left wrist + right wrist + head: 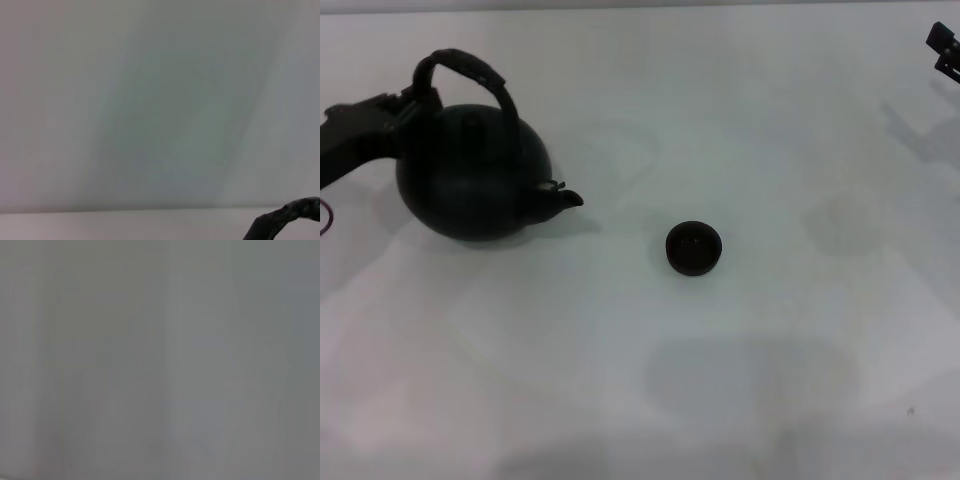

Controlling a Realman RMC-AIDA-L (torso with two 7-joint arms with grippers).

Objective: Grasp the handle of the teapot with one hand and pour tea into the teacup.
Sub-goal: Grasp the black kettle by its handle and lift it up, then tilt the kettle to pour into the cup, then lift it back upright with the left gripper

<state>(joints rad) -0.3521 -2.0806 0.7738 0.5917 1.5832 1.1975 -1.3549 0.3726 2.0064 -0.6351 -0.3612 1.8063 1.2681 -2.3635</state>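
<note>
White tabletop [620, 400], teapot [470, 180] left, teacup [694, 248] centre, left gripper [405, 105] at handle [460, 68], closed on it, right gripper [944, 50] far right edge

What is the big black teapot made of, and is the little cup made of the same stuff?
The teapot looks like cast iron or dark clay: matte black, with no shine. Its handle looks rough, maybe wrapped. The cup is matte dark too, so maybe the same stuff, but it shows too small to be sure.
</note>
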